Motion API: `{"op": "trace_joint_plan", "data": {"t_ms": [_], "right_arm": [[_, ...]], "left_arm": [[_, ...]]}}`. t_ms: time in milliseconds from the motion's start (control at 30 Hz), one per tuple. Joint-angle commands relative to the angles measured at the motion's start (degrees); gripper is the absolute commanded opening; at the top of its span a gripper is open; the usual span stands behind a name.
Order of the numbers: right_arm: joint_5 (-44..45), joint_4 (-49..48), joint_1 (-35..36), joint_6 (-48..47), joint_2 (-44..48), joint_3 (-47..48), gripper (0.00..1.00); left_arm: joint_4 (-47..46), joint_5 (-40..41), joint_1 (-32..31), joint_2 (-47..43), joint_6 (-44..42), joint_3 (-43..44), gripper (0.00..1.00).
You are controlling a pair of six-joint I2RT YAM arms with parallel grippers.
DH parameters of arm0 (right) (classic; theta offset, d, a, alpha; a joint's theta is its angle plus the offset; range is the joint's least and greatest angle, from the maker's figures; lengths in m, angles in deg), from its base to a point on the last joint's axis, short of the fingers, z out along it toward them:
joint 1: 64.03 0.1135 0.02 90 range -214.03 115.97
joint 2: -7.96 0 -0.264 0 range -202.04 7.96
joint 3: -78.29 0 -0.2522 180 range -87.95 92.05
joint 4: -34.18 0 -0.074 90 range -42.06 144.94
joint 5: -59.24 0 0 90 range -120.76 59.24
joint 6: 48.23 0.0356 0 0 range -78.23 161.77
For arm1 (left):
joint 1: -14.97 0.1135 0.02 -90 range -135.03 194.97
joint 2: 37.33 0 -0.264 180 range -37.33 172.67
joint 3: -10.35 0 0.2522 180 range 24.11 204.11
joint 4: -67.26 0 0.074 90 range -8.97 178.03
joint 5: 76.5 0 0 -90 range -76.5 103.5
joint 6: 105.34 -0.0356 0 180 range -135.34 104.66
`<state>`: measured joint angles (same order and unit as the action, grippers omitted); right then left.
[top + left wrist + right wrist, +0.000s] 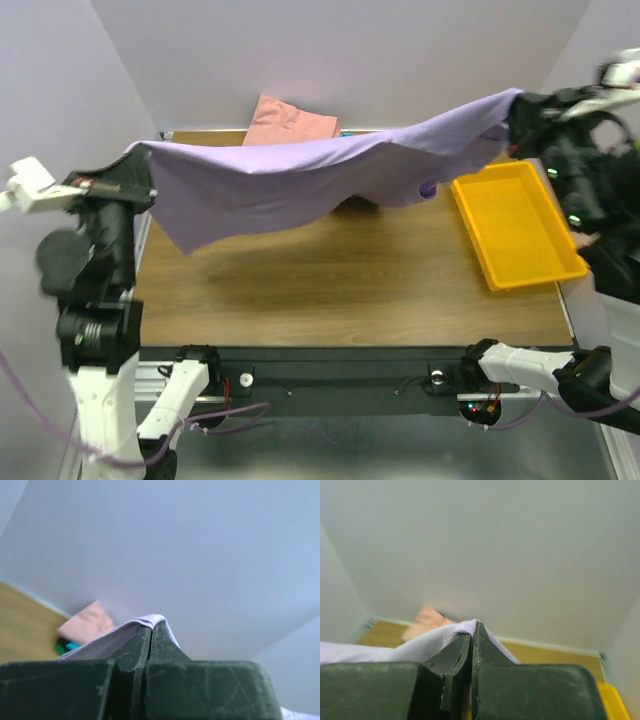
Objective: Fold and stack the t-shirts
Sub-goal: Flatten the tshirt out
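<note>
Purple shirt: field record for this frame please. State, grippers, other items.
shirt: light purple t-shirt, stretched between both arms, sagging mid-span above the table
left gripper: shut on one shirt edge
right gripper: shut on the opposite edge
stack: folded salmon-pink shirt at the far table edge
tray: yellow tray on the right side, not touched

The right gripper (472, 629) pinches an edge of the purple shirt (415, 649), its 2 jaws pressed together; a pink shirt (426, 620) (blurred) lies beyond.
</note>
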<state>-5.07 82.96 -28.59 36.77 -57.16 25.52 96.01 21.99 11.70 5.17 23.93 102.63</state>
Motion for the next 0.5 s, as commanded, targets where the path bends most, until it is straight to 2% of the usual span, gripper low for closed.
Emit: {"op": "trace_joint_plan", "data": {"t_ms": [0, 67, 200, 333, 467], "right_arm": [[-18.03, 0.82, 0.15, -3.79, 1.93, 11.75, 0.00], [-22.32, 1.71, 0.16, -3.71, 1.76, 17.19, 0.00], [-25.16, 1.54, 0.15, -3.27, 1.66, 22.39, 0.01], [-25.43, 0.49, 0.15, -3.00, 2.36, 24.95, 0.00], [-26.84, -1.89, 0.15, -2.83, 2.90, 24.43, 0.00]], "left_arm": [[-0.92, -5.84, 0.10, -3.21, -1.91, 7.60, 0.00], [-0.48, -8.13, 0.19, -4.00, -2.52, 11.89, 0.00], [0.57, -10.95, 0.19, -4.97, -3.23, 19.45, 0.00], [1.36, -11.48, 0.19, -5.50, -3.59, 22.99, 0.00], [0.75, -11.22, 0.28, -5.50, -3.06, 22.47, 0.00]]}}
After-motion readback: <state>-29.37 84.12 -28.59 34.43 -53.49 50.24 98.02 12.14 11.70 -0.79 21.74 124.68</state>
